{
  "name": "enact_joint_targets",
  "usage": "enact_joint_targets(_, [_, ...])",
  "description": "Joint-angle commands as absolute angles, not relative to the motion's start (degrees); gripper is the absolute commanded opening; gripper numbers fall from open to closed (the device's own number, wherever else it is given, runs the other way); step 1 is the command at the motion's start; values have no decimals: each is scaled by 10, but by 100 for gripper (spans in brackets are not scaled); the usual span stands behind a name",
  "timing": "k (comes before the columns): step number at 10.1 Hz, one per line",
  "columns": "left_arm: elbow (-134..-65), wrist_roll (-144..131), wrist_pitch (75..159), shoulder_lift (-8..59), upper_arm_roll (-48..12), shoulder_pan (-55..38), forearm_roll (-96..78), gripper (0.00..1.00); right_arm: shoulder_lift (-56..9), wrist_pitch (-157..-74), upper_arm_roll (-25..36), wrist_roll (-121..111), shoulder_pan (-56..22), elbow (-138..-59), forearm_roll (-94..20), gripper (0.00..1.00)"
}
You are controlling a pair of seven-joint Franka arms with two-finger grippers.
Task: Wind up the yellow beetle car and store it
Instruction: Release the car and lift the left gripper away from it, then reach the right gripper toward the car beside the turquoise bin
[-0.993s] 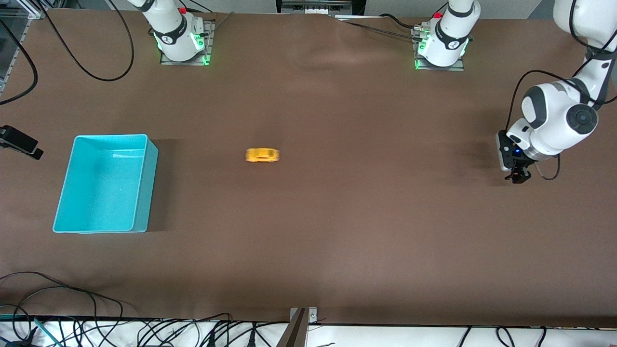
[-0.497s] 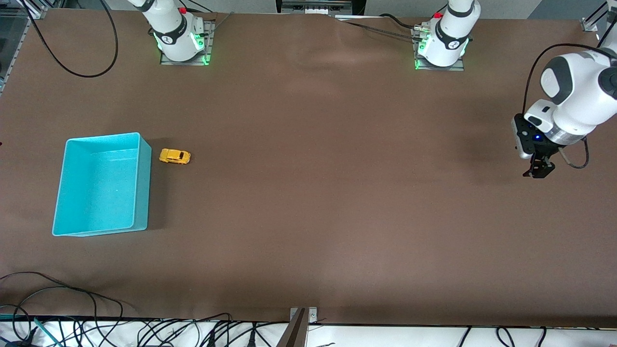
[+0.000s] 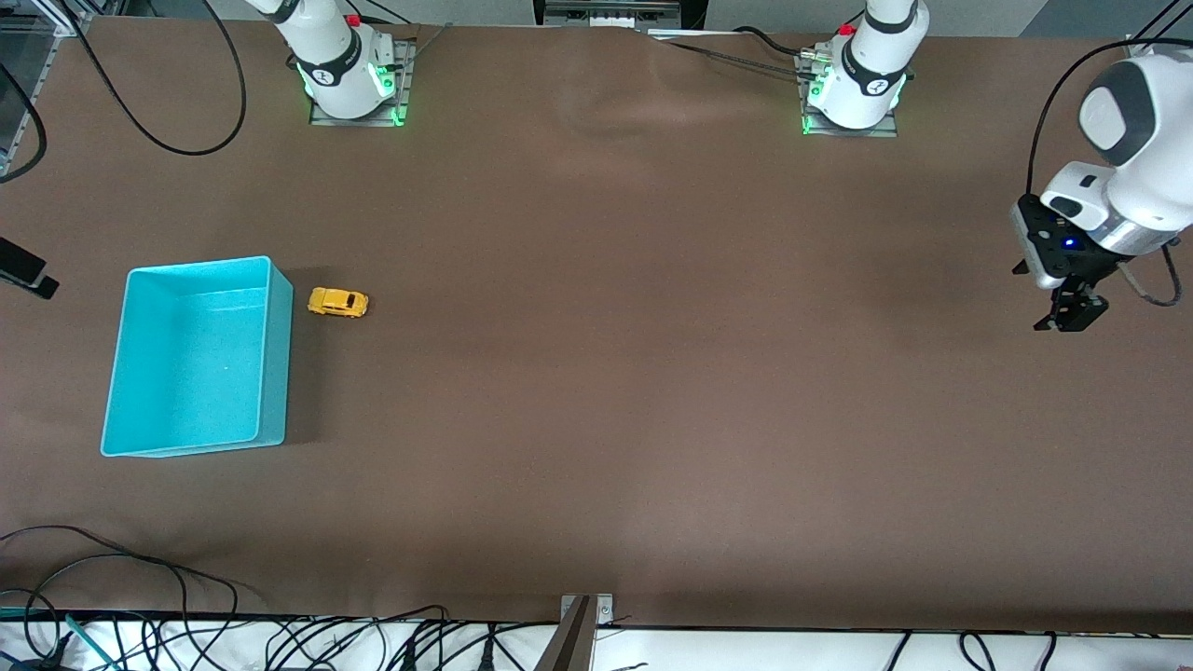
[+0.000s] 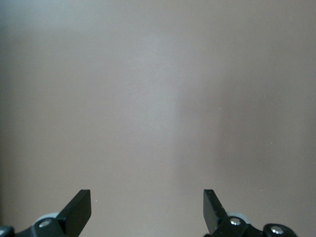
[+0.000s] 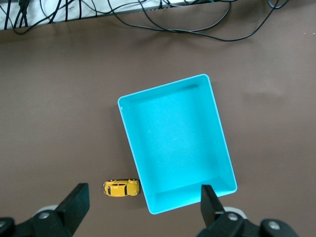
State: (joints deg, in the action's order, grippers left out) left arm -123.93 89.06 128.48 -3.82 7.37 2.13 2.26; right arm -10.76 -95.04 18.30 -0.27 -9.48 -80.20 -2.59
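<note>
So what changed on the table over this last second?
The yellow beetle car rolled from mid-table toward the right arm's end, stopping beside the turquoise bin, which shifted slightly. The left gripper, jaws open and empty, drew outward. Nothing was grasped.

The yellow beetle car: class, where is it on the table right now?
In the front view, the yellow beetle car sits on the table beside the turquoise bin, toward the right arm's end, outside it.

Even overhead light fills my workspace; the turquoise bin (image 3: pixel 191 359) casts a soft shadow, and the tabletop (image 3: pixel 652 373) shows faint glare.
</note>
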Motion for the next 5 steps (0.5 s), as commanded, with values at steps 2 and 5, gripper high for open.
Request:
enact_joint_targets(2, [-1147,718,1168,-38,76,16,14,100,-112,-922,184,-23,-143,-837,-32,100])
enact_joint_targets(5, [-1038,598,1009,-37,74,11,15,100,-108,-998,184,-133,-197,-935,-14,100])
